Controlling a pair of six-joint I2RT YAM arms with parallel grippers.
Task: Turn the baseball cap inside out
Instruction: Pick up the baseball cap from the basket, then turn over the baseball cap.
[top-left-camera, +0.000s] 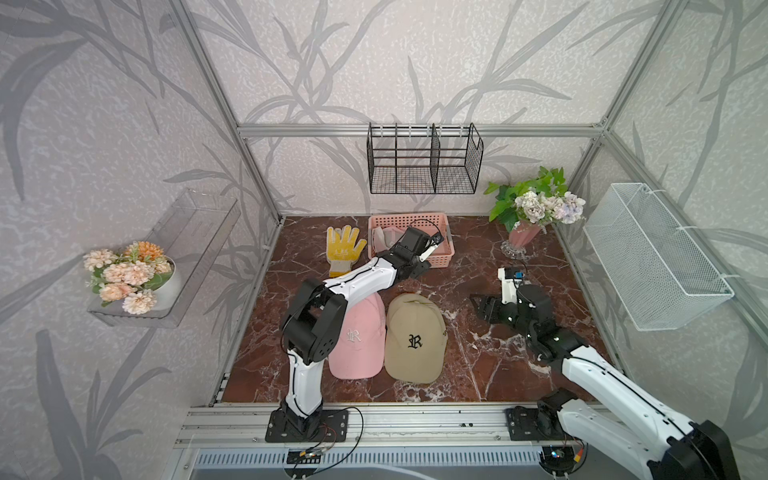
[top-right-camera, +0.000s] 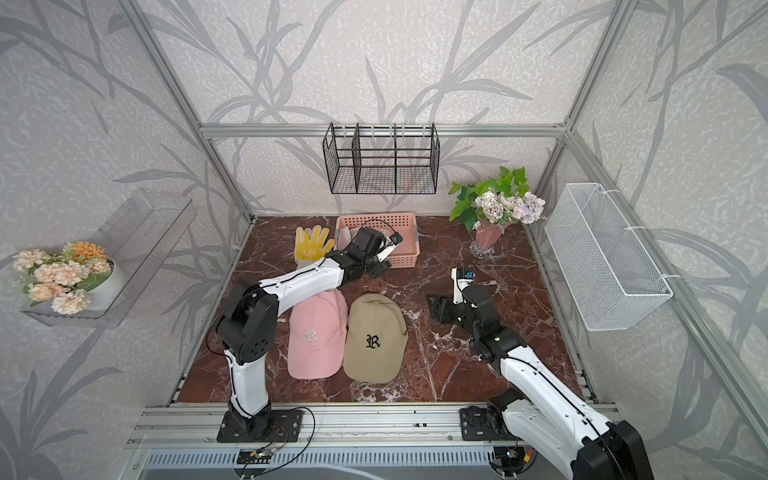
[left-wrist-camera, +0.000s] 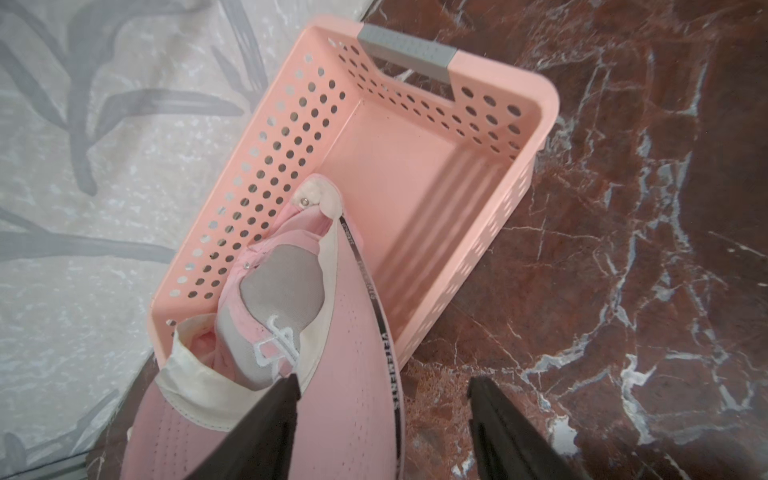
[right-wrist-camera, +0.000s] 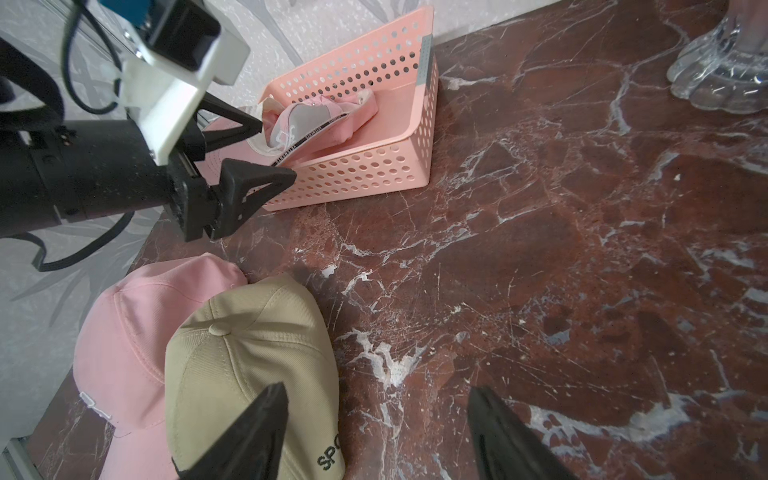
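Three baseball caps are in view: one pink cap (top-left-camera: 357, 336) and one beige cap (top-left-camera: 415, 340) on the bench (top-left-camera: 478, 374), and one more pink cap (left-wrist-camera: 291, 291) in the basket. There is one yellow work glove (top-left-camera: 343, 249). The containers come to three: one pink plastic basket (top-left-camera: 442, 259), one black wire rack (top-left-camera: 424, 162) and one white mesh basket (top-left-camera: 656, 257), plus one clear shelf (top-left-camera: 187, 232). There are two flower arrangements, one in a white pot (top-left-camera: 124, 274) and one in a pink vase (top-left-camera: 536, 208). Two robot arms are present, each with one gripper: the left gripper (left-wrist-camera: 382, 380) and the right gripper (right-wrist-camera: 378, 388).
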